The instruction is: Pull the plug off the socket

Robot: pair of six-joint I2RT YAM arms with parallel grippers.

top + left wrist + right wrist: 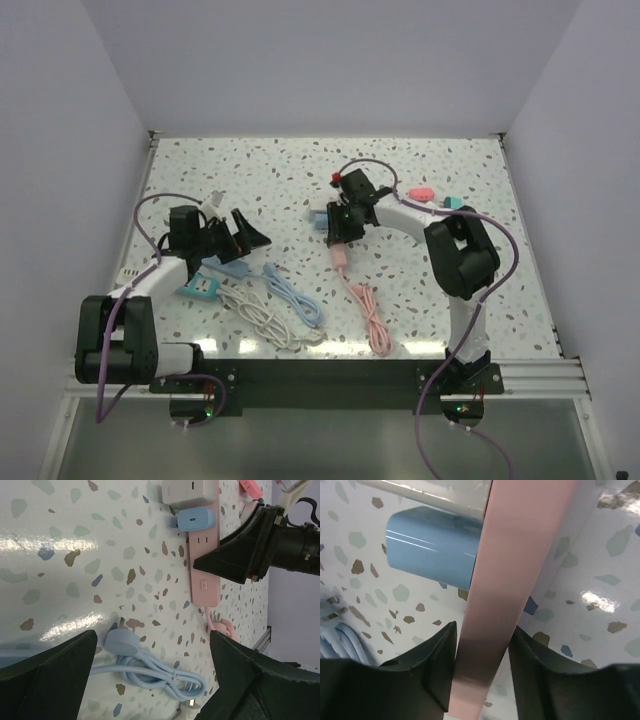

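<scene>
White speckled table (250, 170), pale walls (330, 60), pink socket (204, 587)

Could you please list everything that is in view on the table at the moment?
table: one, speckled white, walled in
strip: one, pink, table centre
blue plug: one, light blue, in the strip
white plug: one, white, in the strip next to the blue plug
pink cord: one, coiled near the strip
blue cable: one, loose, left of the pink cord
white cable: one, beside the blue cable
adapter: one, teal, by the left arm
small items: pink and teal, far right
left claw: open, left of the strip
right claw: clamped across the strip
</scene>
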